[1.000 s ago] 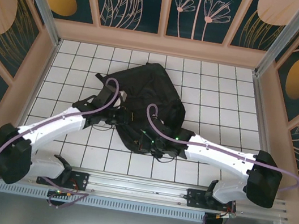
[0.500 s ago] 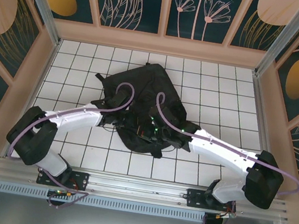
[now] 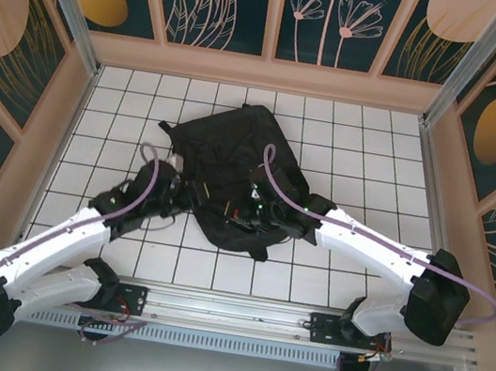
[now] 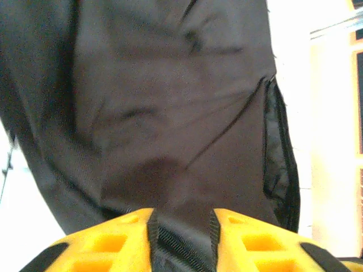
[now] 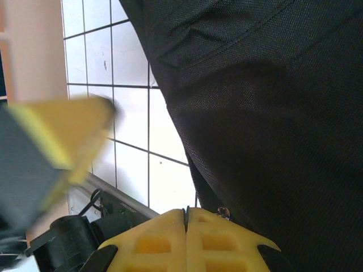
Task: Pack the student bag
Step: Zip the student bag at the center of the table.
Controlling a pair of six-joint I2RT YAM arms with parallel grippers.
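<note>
We see the student bag [image 3: 234, 155] lying mid-worktop [image 3: 376, 159]. Our right gripper [image 5: 186, 218] is clenched at its edge. Our left gripper [image 4: 182, 226] straddles its webbing strap [image 4: 182, 245]; we cannot tell whether it grips.

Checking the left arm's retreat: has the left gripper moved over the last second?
Yes. Judged against the tiled table, the left gripper has drawn back leftward, from over the student bag to its left edge.

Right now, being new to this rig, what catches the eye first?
The student bag, big and black, lies mid-table on white tiles. At its near edge, webbing sits between the yellow fingers of the left gripper; the right gripper is shut beside the fabric.
</note>
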